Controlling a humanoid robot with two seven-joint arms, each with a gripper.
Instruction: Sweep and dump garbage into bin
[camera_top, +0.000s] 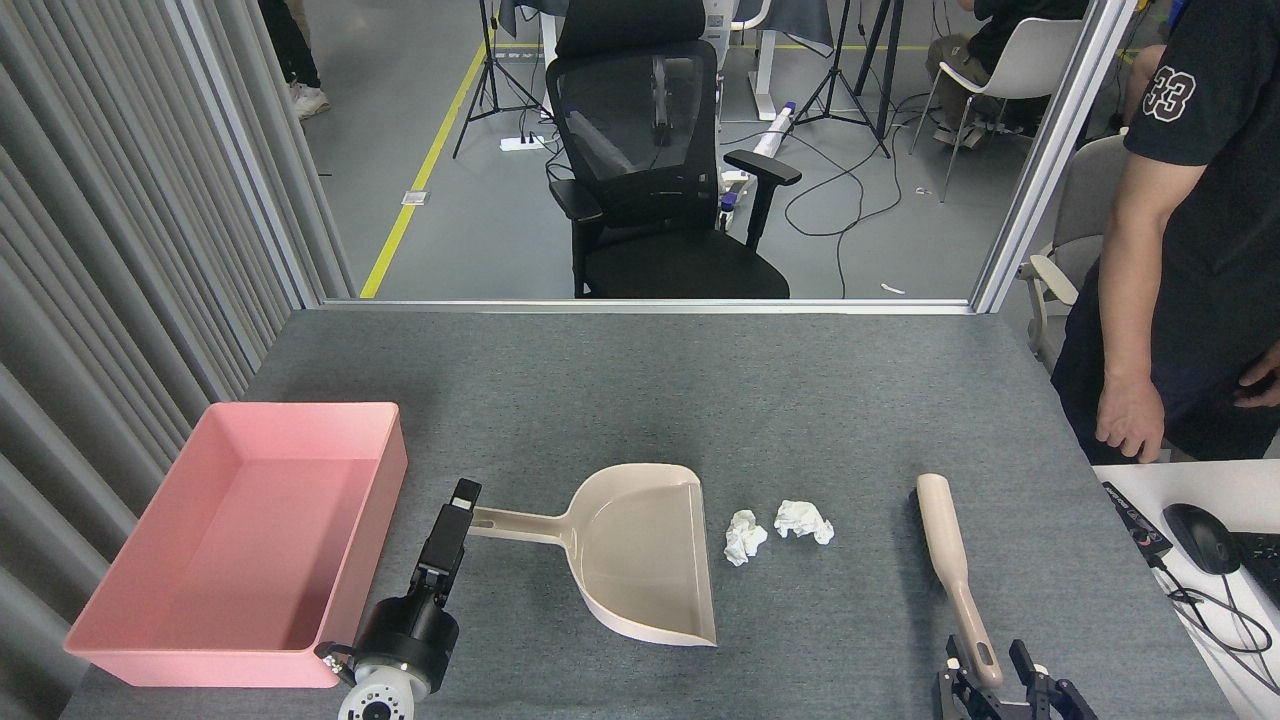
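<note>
Far left of left pincer (462, 497): pink bin (240, 540) on grey worktop (640, 390), nothing inside. Left pincer at tip of beige dustpan (640, 550) handle, above it, not touching; dark and seen end-on, so cannot tell if spread or pressed together. Right of left pincer, dustpan scoop flat on worktop, open mouth facing right. Just beyond mouth: garbage, namely first tissue wad (743, 536) and second tissue wad (803, 520), close beside each other, between both pincers. Further right, beige brush (950, 560) lying lengthwise, handle end toward near edge. Right pincer (988, 680) at bottom edge, fingers spread on both sides of handle end, contact not clear. Right of right pincer: person (1190, 230) standing beside worktop.
</note>
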